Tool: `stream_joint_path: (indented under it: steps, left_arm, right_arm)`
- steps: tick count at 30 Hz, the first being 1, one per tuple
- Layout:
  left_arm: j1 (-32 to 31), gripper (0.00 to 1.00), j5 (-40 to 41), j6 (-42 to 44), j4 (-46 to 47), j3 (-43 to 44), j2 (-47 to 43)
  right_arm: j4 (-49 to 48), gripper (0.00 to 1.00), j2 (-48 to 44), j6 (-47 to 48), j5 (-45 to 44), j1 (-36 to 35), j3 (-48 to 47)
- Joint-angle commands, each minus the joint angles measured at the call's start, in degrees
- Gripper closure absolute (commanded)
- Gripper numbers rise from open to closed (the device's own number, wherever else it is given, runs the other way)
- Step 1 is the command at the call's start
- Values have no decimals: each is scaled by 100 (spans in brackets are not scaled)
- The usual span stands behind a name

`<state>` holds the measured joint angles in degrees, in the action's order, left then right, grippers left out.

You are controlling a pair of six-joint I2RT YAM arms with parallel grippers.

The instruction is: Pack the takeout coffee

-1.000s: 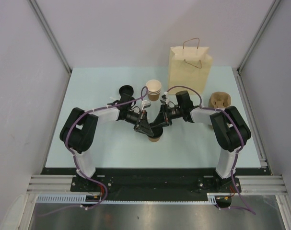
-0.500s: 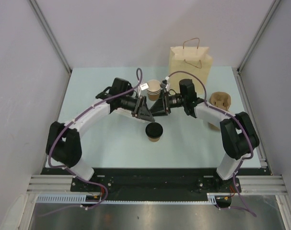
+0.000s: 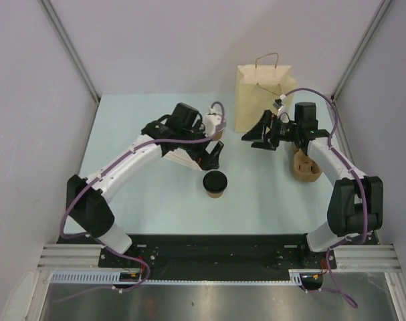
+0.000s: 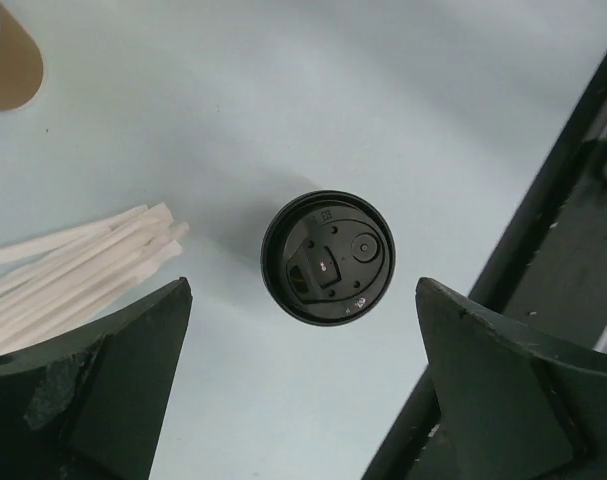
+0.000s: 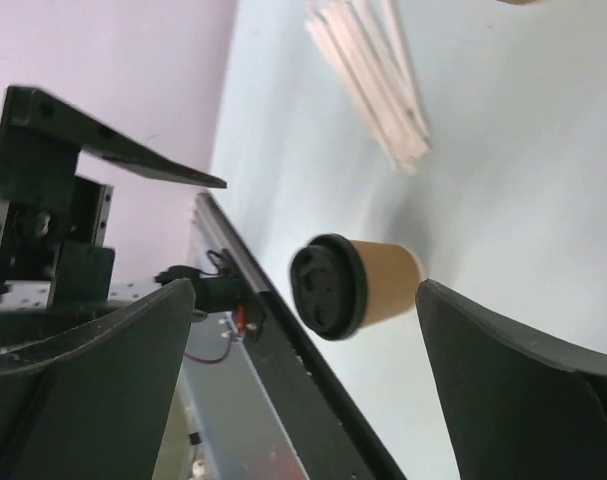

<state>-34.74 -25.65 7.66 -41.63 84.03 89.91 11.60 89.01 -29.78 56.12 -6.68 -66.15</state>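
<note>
The takeout coffee (image 3: 215,183), a brown paper cup with a black lid, stands alone mid-table. The left wrist view shows its lid (image 4: 328,257) from straight above; the right wrist view shows the cup (image 5: 368,286) from the side. My left gripper (image 3: 212,153) hangs open just behind the cup, above table height, with nothing between its fingers (image 4: 103,380). My right gripper (image 3: 255,140) is open and empty, off to the back right in front of the paper bag (image 3: 264,100). Its fingers (image 5: 523,400) frame the distant cup.
Wooden stirrers (image 3: 178,158) lie under the left arm; they also show in the left wrist view as stirrers (image 4: 73,270). A stack of lidless cups (image 3: 217,128) stands behind the left gripper. A brown cup carrier (image 3: 306,164) sits under the right forearm. Black rail along the near edge (image 3: 209,242).
Both grippers opened and drew off the lidded cup, which stays standing. The left rose and moved back. The right swung back and right toward the bag.
</note>
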Motion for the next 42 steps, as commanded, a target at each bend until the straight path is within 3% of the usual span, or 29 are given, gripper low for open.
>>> stream_joint_path:
  steps: [1, 12, 39, 42]
  left_arm:
    - [-716, 0, 1360, 842, -460, 482, 369]
    - [-1079, 0, 1334, 974, -1005, 1054, 1292]
    - [-1140, 0, 1053, 1106, -706, 351, 1618]
    - [-1140, 14, 1036, 1115, -759, 342, 1591]
  right_arm:
    - [1037, 0, -490, 1061, -663, 9, -126]
    - [1161, 0, -561, 1185, -760, 17, -126]
    - [1064, 0, -420, 1132, -778, 53, -117]
    - [1047, 0, -411, 1132, -752, 61, -117]
